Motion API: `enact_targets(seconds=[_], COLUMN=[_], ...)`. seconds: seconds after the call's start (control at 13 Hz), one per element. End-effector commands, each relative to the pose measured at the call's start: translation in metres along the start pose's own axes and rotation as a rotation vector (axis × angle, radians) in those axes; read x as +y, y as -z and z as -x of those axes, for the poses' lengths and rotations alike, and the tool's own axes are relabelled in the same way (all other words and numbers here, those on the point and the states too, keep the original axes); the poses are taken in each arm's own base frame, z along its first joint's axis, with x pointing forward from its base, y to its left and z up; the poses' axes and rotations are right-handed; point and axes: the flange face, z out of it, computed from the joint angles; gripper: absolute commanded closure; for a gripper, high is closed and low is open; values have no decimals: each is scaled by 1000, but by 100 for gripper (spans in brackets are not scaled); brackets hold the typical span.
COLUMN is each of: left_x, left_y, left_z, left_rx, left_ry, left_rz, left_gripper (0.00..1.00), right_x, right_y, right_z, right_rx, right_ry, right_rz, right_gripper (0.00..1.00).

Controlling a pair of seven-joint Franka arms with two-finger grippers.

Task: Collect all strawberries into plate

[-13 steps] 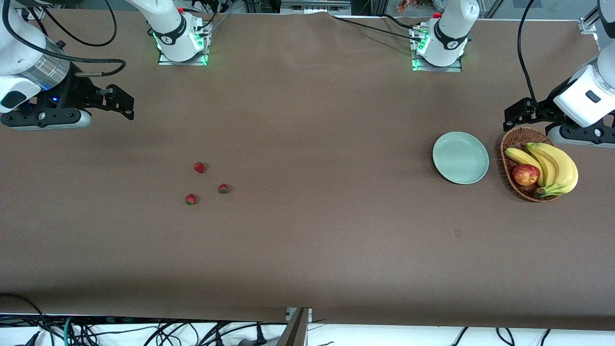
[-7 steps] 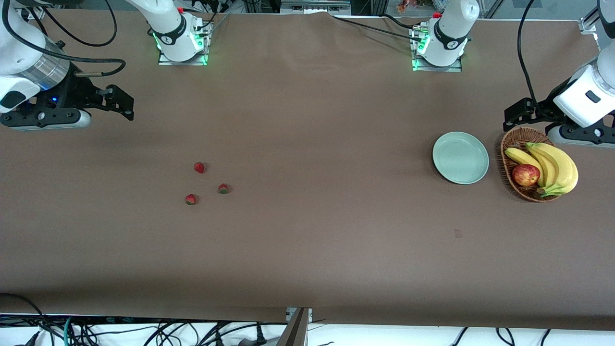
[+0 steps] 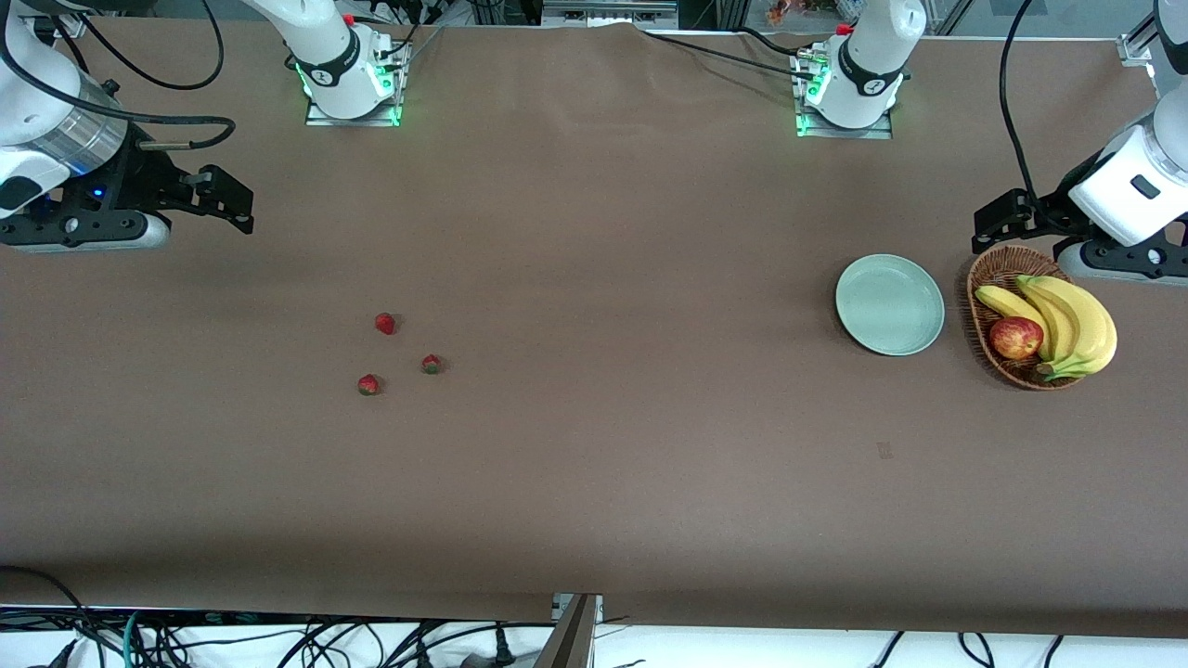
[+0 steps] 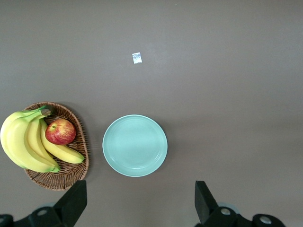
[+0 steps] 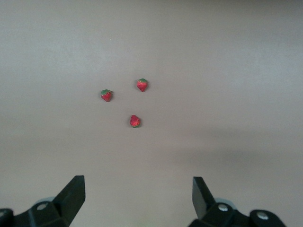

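Three strawberries sit loose on the brown surface (image 3: 594, 482), bunched in a small triangle toward the right arm's end, well apart from the plate: one (image 3: 385, 323) farthest from the front camera, one (image 3: 431, 364) toward the plate, one (image 3: 368, 384) nearest the camera. None touches another. The pale green plate (image 3: 889, 304) is bare, lying toward the left arm's end just beside the wicker basket (image 3: 982, 288), which holds bananas (image 3: 1067, 320) and an apple (image 3: 1015, 338). So nothing is collected yet.

The right gripper (image 3: 223, 199) hangs up in the air over bare surface, farther from the plate than the berries are, jaws spread wide and empty. Its wrist view has all three berries in sight, with its fingertips (image 5: 75, 191) framing the lower edge. The left gripper (image 3: 1007, 223) waits over the basket's rim, jaws spread too, nothing in them; its wrist view looks down on the plate (image 4: 135, 145) and basket (image 4: 71, 175).

The step in hand looks like the first reach, and the right arm is the natural one for it. To do it well, pick a single berry, probably the one toward the plate, and come straight down with the jaws straddling it so its neighbours are not nudged. These berries are tiny and likely to roll or slip, so close gently and low, near the surface, then lift clear before the long carry to the plate.
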Motion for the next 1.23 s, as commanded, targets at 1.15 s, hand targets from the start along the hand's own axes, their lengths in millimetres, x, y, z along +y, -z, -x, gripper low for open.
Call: enact_targets(seconds=[1.15], left_x=[1], left_y=[5], left_z=[-2], left_rx=[8], left_ry=[-5], left_rz=[4], left_gripper=[0], right_x=[-76], right_y=[-341], right_z=[21], right_rx=[-148], right_ry=[77], right_rz=[-16], right_gripper=[0])
